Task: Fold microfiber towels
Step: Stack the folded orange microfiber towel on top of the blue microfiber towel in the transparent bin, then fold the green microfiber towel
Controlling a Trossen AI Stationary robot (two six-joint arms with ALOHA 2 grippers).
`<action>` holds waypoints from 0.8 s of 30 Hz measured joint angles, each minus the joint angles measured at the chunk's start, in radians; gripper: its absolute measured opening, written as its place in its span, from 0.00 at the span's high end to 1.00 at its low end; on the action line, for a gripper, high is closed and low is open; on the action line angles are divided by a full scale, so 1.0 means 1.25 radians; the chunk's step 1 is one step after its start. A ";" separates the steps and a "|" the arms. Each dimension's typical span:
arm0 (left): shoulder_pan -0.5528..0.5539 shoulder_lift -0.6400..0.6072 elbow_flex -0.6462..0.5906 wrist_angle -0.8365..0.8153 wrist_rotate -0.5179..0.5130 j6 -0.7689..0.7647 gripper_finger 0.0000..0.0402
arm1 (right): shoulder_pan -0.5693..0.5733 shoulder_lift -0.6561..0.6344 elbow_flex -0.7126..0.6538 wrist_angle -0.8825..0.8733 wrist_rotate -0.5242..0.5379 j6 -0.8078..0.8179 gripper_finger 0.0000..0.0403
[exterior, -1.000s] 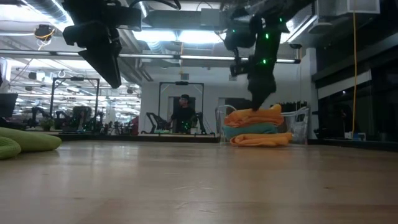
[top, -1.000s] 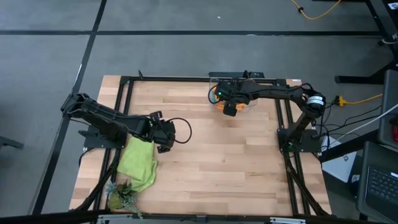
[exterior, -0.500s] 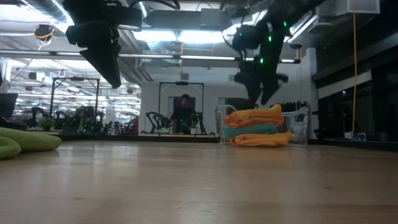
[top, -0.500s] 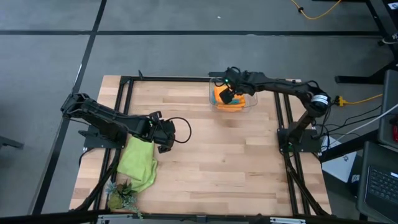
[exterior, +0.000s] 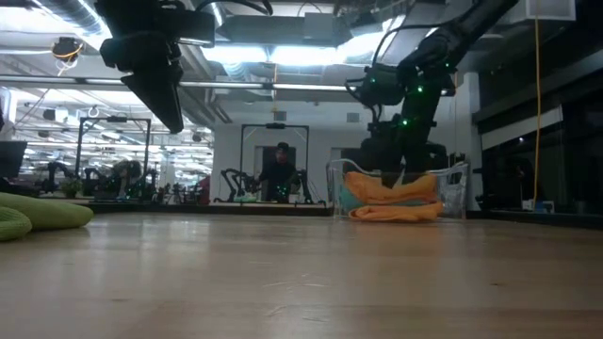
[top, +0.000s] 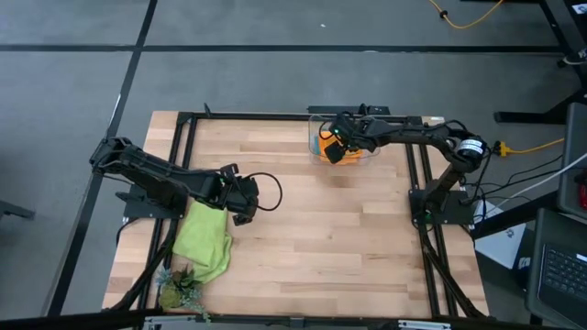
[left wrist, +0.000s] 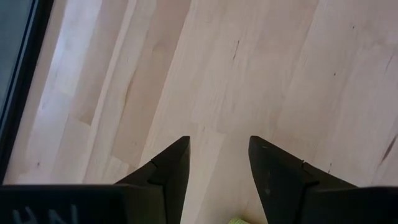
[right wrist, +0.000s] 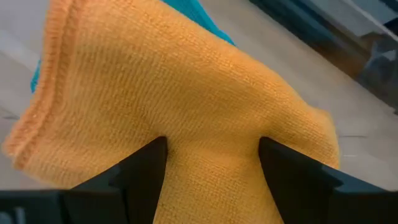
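Visibility is pretty patchy here. From above, the right gripper (top: pixel 336 149) sits right on top of the clear bin (top: pixel 371 154) at the far edge of the table (top: pixel 321 229), so most of the stack inside is covered by the arm. You only catch bits of the top orange towel (top: pixel 325 144). The low view helps: the top orange towel (exterior: pixel 391 187) is pressed down, another orange towel (exterior: pixel 396 212) lies at the bottom, and the turquoise towel (exterior: pixel 350 200) only peeks out at the edge between them. Right wrist view is almost all orange towel (right wrist: pixel 186 106), with a scrap of turquoise towel (right wrist: pixel 202 15) behind it.

The lime green towel (top: pixel 204 238) lies crumpled near the left front of the table, partly under the left arm, with a small plant (top: pixel 179 291) just beyond it at the front edge. In the low view the lime green towel (exterior: pixel 38 217) is cut off at the frame edge.

Writing: some pale letters at the edge of the left wrist view, too cut off to read.

Jaws: the right gripper (right wrist: pixel 211 158) is spread wide, fingers pushed down into the orange cloth with fabric between them, no clear pinch. The left gripper (left wrist: pixel 217 158) hangs over bare wood, fingers parted, holding nothing.

A person shows far off in the room behind.
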 joint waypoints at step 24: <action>-0.092 -0.085 0.001 -0.193 0.366 -0.313 0.60 | 0.212 -0.012 0.355 -0.491 -0.054 -0.058 0.36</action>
